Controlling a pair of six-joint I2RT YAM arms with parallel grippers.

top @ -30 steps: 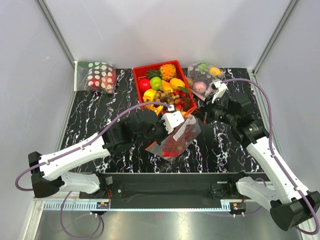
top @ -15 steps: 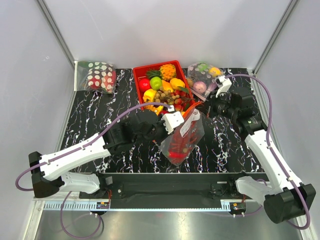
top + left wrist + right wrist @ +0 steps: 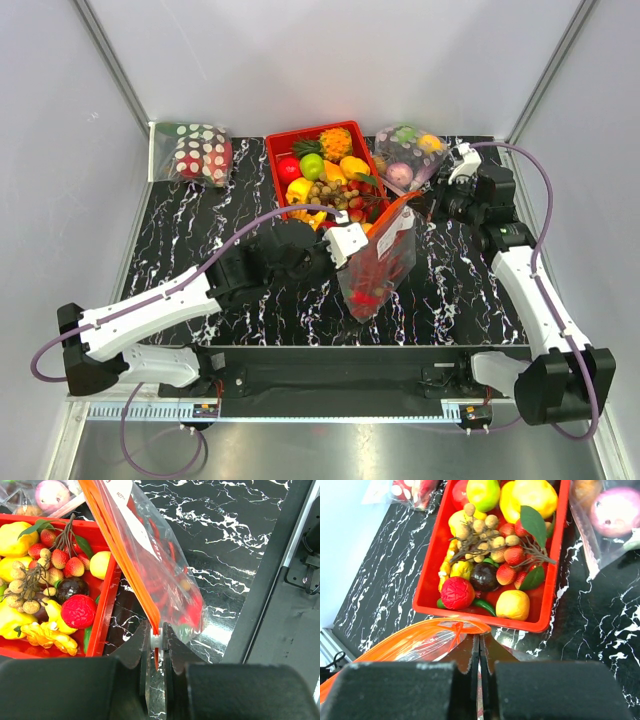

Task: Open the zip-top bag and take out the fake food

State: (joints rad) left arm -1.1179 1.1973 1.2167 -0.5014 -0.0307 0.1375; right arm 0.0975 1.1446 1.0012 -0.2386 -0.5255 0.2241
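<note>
Hanging over mid-table, just off the red tray's (image 3: 273, 172) near-right corner: zip-top bag (image 3: 380, 262), red fake food (image 3: 367, 291) pooled low inside. Left gripper (image 3: 156, 639) pinching the orange zip strip (image 3: 124, 555); right gripper (image 3: 479, 643) pinching its opposite end.

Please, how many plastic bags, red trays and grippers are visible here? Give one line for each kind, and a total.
Plastic bags: 3 (large clear zip-top bag with orange-red zip strip, white-dotted red bag, clear bag of pastel round fruits)
Trays: 1 (red plastic tray of mixed fruits)
Grippers: 2 (left gripper, right gripper)
Total: 6
</note>
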